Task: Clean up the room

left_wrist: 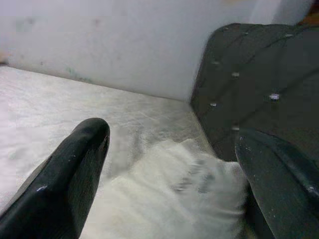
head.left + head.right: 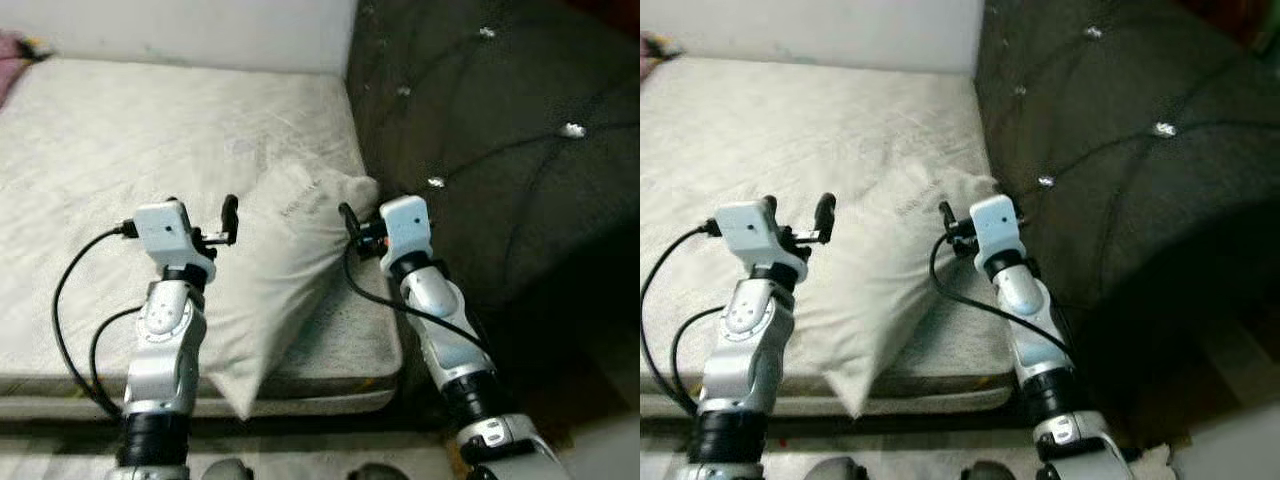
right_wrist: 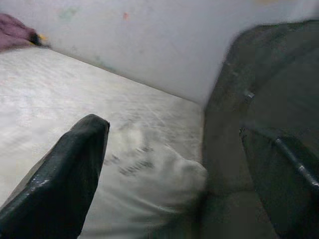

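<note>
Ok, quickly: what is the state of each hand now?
Left hand: open, holding nothing, beside the pillow.
Right hand: open, holding nothing.

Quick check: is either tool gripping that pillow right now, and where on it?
Neither. The left tool and right tool are both open, flanking the white pillow on the mattress, one on each side.

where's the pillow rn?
The pillow lies on the mattress at its right front corner, next to the dark tufted headboard, between the left hand and right hand.
</note>
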Controlling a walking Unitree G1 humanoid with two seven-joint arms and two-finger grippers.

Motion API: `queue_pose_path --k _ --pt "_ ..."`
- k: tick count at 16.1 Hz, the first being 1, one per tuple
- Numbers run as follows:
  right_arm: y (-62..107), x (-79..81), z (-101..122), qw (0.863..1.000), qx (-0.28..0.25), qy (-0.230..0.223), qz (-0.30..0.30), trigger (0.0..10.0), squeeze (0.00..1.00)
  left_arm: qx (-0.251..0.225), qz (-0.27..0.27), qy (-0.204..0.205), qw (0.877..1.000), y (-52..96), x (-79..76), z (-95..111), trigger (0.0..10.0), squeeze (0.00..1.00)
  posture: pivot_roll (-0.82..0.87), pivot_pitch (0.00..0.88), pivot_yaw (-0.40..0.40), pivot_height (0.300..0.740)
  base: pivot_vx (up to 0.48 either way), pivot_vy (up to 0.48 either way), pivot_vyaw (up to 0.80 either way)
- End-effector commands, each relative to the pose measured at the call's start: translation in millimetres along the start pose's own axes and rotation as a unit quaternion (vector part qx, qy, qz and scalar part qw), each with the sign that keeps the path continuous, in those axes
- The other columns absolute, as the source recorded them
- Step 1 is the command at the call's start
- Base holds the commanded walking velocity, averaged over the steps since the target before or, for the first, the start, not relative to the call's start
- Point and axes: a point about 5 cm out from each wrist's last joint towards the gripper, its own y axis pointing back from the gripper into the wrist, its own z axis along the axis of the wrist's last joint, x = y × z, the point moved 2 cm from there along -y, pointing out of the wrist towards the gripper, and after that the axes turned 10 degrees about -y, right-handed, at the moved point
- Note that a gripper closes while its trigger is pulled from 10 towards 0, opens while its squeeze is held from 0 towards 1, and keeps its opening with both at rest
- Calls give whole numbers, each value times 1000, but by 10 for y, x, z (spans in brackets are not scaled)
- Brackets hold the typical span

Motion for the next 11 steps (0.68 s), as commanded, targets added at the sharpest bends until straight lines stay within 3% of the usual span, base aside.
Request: queue_pose_path --k 1,11 --pt "11 -67 -2 1000 1 -3 -10 10000 0 5 -10 -1 1000 0 -55 -11 10000 0 11 0 -63 740 0 0 0" --pt "45 -53 -71 1000 8 -8 -6 10000 0 24 3 2 1000 10 -31 -100 10000 0 19 0 -57 740 0 0 0"
